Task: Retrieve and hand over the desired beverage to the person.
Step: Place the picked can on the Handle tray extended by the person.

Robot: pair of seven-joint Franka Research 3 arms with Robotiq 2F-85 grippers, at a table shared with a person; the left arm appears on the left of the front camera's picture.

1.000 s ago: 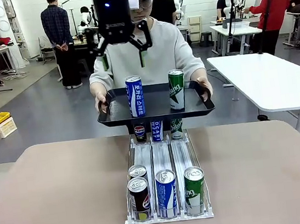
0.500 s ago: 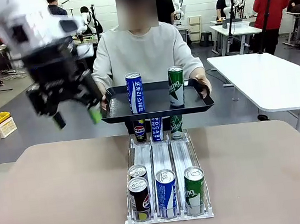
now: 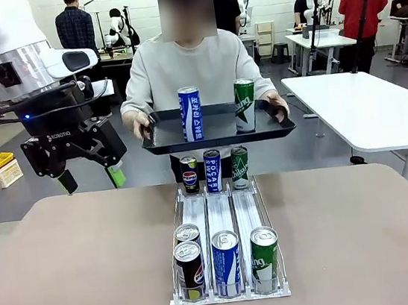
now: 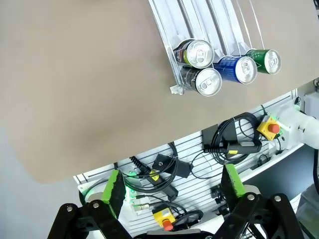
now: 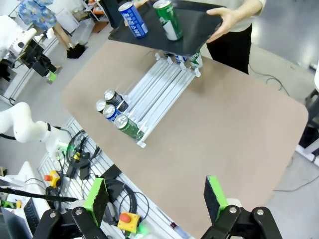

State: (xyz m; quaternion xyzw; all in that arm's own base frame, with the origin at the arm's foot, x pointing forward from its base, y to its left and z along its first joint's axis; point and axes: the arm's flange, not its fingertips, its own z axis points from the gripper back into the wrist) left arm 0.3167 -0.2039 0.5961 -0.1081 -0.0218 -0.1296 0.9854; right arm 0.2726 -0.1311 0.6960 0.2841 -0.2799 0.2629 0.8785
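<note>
The left gripper (image 3: 87,180), black with green pads, hangs empty with its fingers spread apart at nine o'clock of the front view, above the far left edge of the tan tabletop (image 3: 84,273). A second ago it was high at twelve o'clock in front of the person; since then it has swung left and down. The black rectangular tray (image 3: 218,129) now sits slightly higher.

The person in a light grey sweatshirt (image 3: 195,71) stands at the far side at twelve o'clock, both hands gripping the tray, which carries an upright blue can (image 3: 191,113) and an upright green can (image 3: 245,104).

The right gripper (image 5: 157,195) is spread wide, holding nothing, high above the table. Its wrist view shows the clear three-lane can rack (image 5: 158,87) from overhead, while the left wrist view shows cables and a red-button box (image 4: 269,127) beyond the table's near edge.
</note>
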